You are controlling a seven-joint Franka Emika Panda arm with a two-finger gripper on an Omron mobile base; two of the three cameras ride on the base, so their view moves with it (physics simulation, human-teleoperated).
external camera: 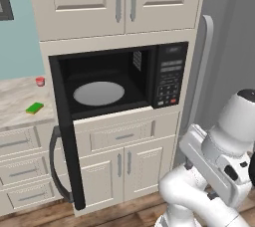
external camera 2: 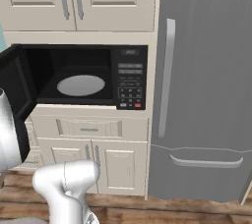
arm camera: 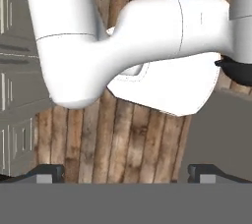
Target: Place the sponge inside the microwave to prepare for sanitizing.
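Note:
The green sponge [external camera: 35, 107] lies flat on the marble counter at the left, with a yellow edge showing. The black microwave [external camera: 164, 74] is built into the cabinets, its door [external camera: 67, 136] swung wide open to the left. Inside sits the white round turntable [external camera: 98, 93], bare. From the right base view I see the same microwave [external camera 2: 129, 78] and turntable [external camera 2: 81, 85]. My gripper [arm camera: 125, 173] points down at the wooden floor, its two dark fingertips far apart with nothing between them, well away from the sponge.
A tiny red cup [external camera: 40, 81] stands on the counter [external camera: 15, 96] behind the sponge. The grey fridge [external camera 2: 206, 95] rises right of the microwave. Drawers and cabinet doors [external camera: 119, 164] lie below. The open microwave door juts out toward me at the counter's right end.

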